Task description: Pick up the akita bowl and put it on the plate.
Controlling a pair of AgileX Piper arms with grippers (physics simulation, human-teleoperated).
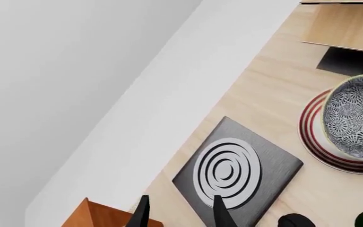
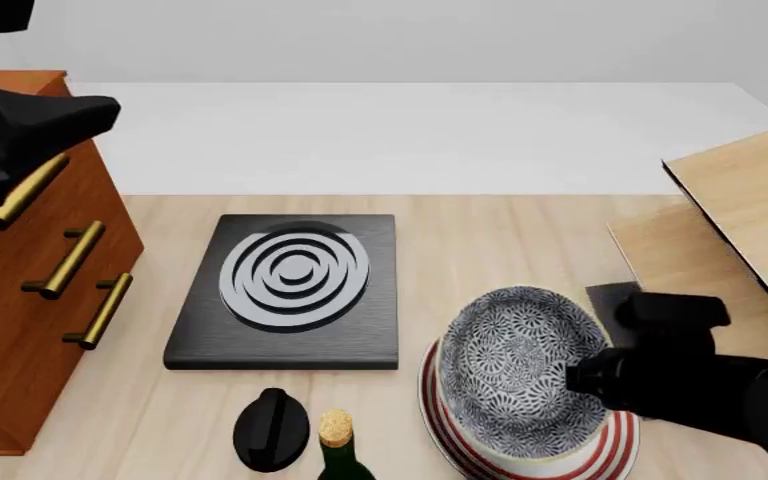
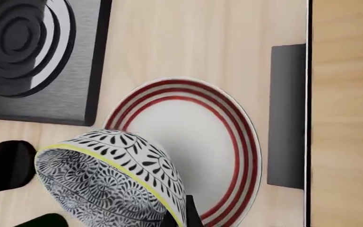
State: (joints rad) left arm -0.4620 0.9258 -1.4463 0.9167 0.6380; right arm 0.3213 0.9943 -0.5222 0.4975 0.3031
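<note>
The right gripper [image 3: 180, 215] pinches the akita bowl [image 2: 515, 372] by its rim — tilted over the plate [image 3: 197, 137] near the tabletop's near right edge. The left gripper [image 1: 180, 213] fingers stand apart — empty.

A light wooden table [image 2: 491, 240] stands against a plain pale grey wall [image 2: 411, 40]. On its left side sits a reddish-brown wooden cabinet [image 2: 11, 330] with 3 brass handles [image 2: 71, 260]. On the right, pale wooden panels [image 2: 744, 210] rise, possibly a box. Lighting is soft and even.
</note>
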